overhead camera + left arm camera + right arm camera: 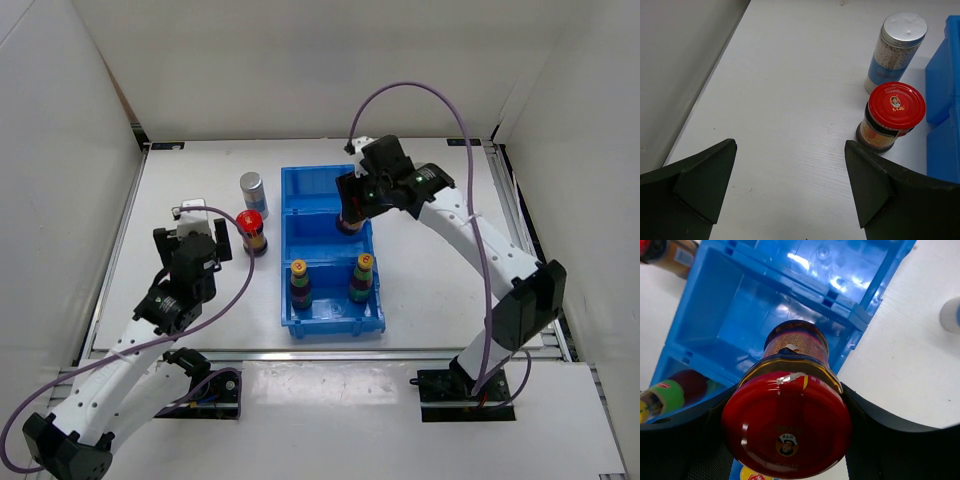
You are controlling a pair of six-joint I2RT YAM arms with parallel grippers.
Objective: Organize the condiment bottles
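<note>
My left gripper (790,167) hangs wide open above the white tabletop (785,75), just left of a red-capped dark brown glass jar (891,114) and a silver-capped, pale-blue-labelled bottle (897,49) standing beside the blue three-compartment plastic bin (292,205). My right gripper (355,205) clamps the matching red-capped jar (786,426) over the middle compartment. Only the right wrist view shows it plainly, the top view half hiding it under the wrist, and it seems tilted, so releasing now could topple it against the divider.

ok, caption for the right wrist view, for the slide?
Right tool clamps a red-capped dark brown bottle over the blue three-compartment plastic bin.
</note>
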